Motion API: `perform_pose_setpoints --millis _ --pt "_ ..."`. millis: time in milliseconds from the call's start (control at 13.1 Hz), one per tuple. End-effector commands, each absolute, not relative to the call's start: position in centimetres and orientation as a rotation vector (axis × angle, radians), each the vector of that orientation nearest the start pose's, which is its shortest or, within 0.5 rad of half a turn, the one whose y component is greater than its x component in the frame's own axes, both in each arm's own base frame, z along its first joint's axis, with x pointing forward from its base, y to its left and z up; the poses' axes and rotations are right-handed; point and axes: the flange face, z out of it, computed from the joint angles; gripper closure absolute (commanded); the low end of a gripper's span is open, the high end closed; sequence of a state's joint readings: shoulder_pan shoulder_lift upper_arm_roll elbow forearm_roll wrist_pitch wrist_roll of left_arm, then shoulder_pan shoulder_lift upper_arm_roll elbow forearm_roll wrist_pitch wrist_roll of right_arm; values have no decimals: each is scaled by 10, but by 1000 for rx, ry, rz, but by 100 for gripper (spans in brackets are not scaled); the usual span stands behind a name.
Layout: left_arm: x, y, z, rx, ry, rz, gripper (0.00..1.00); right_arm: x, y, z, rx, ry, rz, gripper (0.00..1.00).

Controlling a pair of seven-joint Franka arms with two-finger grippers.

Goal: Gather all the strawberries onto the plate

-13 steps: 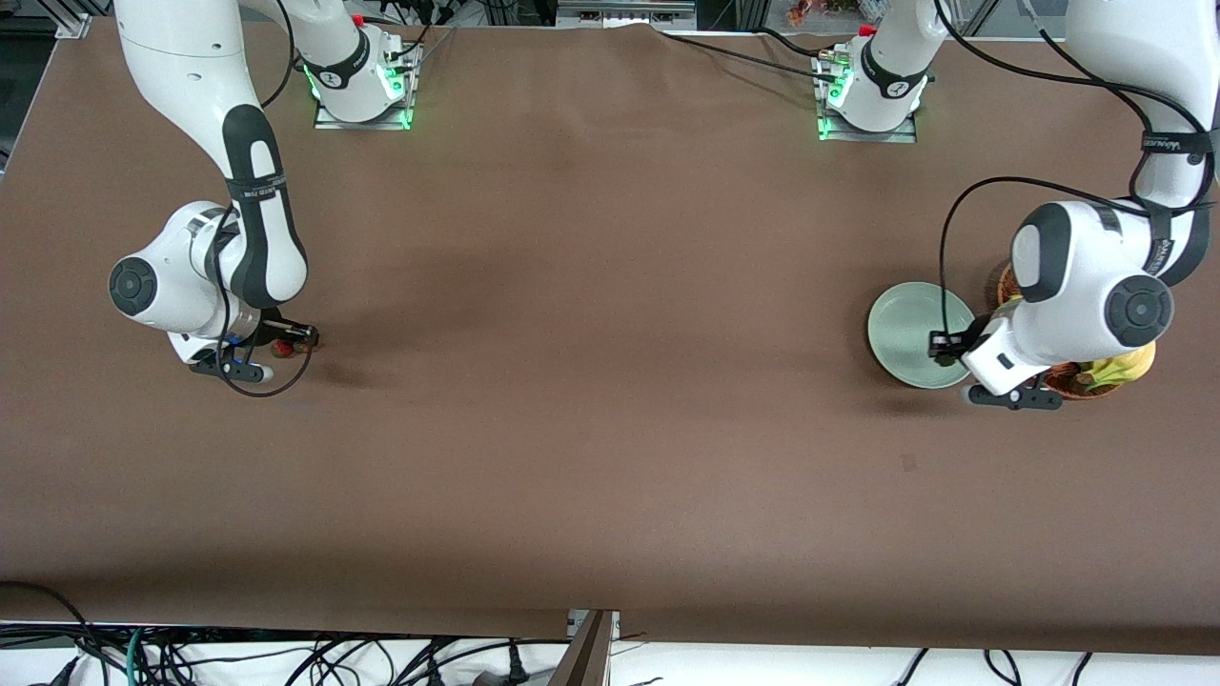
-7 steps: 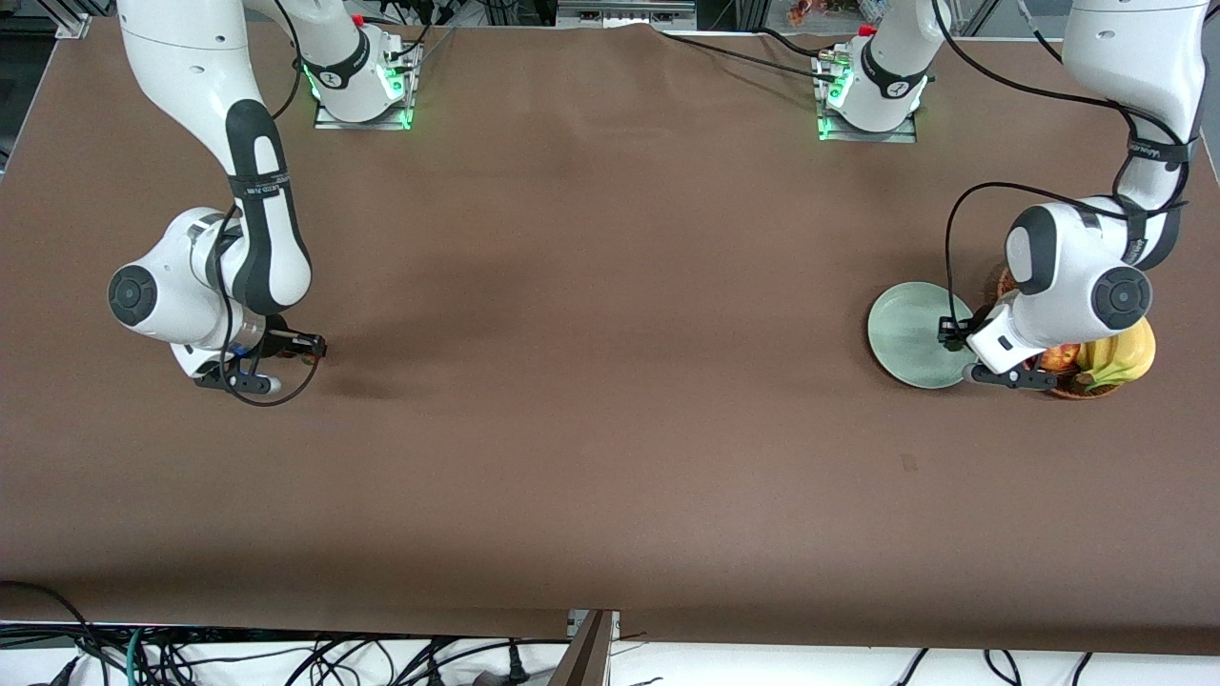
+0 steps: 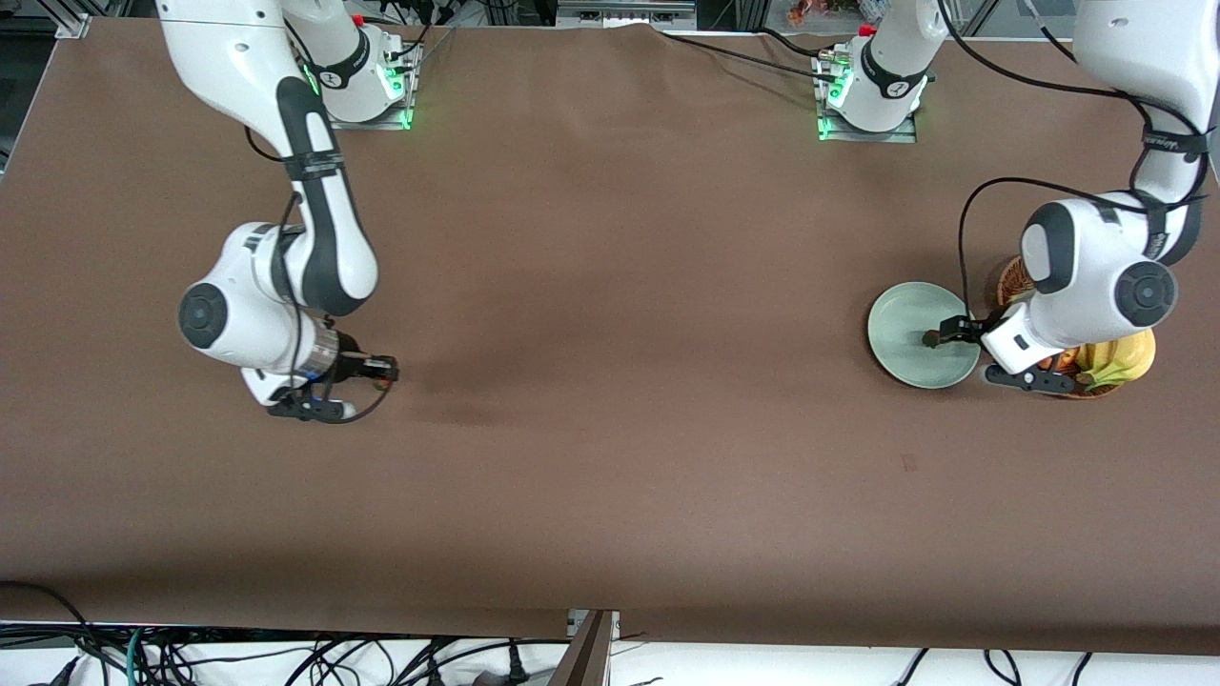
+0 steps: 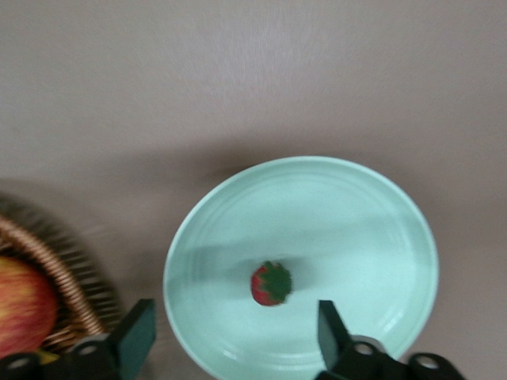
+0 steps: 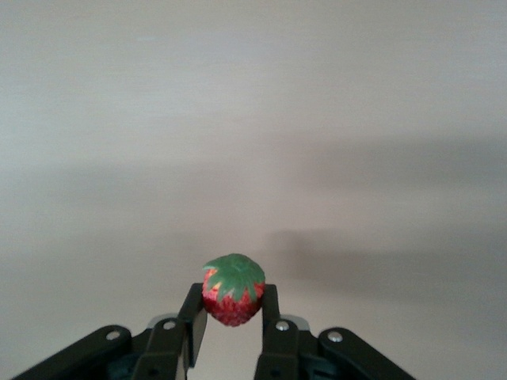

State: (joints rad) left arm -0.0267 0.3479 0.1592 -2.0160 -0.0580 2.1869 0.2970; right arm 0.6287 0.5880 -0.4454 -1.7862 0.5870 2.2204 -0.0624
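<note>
Front view: the left gripper (image 3: 944, 333) hangs over the plate (image 3: 901, 357), jaws spread wide, and a berry (image 3: 927, 337) lies in the plate just off the fingertips. Wide jaws over the dish fit a drop: the berry needs no grip once the plate carries it. The basket (image 3: 1013, 277) with its banana (image 3: 1125, 357) sits beside the plate, under the left arm's wrist. At the right arm's end of the surface (image 3: 610, 429), the right gripper (image 3: 386, 367) is up over bare surface with something small pinched at its tips, too small here to name.

Left wrist view: the berry (image 4: 271, 283) rests in the plate (image 4: 372, 214) below and midway between the two jaws, which stand well apart and touch nothing. The basket (image 4: 55, 261) edge and an apple (image 4: 24, 305) lie outside one jaw.

Right wrist view: the jaws are narrow, clamped on a second berry (image 5: 233, 289) by its sides, green cap showing above the fingertips (image 5: 193, 313). The side grip keeps it steady for carrying.

Against the frames of a second ago: the left jaws were shut over the plate and are now spread, with the berry out on the dish. The right gripper was low at the surface near its end; it has since lifted and shifted toward the middle of the surface, berry in hand.
</note>
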Motion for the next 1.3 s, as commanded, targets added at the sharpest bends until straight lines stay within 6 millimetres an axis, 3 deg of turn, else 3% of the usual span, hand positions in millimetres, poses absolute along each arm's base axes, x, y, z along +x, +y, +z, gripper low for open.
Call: perform_pose_setpoints --millis 0,229,381,534,762,915,1067,1143,1220 --pt "585 76 334 -3189 229 223 0 643 226 241 -2883 194 134 70" --pt "593 77 380 -3193 234 158 0 647 339 232 -2812 341 151 70" --pt "599 76 400 -3196 242 169 0 644 402 228 -2768 418 148 70" --pt "600 76 407 -3199 245 186 0 620 462 222 -2740 471 95 70" --pt "601 74 409 -3198 248 181 0 556 549 200 -2679 548 -9 70" --pt "600 73 408 -3199 238 186 0 518 590 194 -2622 603 -54 70" --pt "600 72 407 -3200 235 192 0 490 616 198 -2597 596 -72 59" --pt "600 73 407 -3200 230 192 0 480 625 204 -2609 557 -87 42" --pt "600 73 407 -3200 230 192 0 483 624 214 -2605 568 -105 24"
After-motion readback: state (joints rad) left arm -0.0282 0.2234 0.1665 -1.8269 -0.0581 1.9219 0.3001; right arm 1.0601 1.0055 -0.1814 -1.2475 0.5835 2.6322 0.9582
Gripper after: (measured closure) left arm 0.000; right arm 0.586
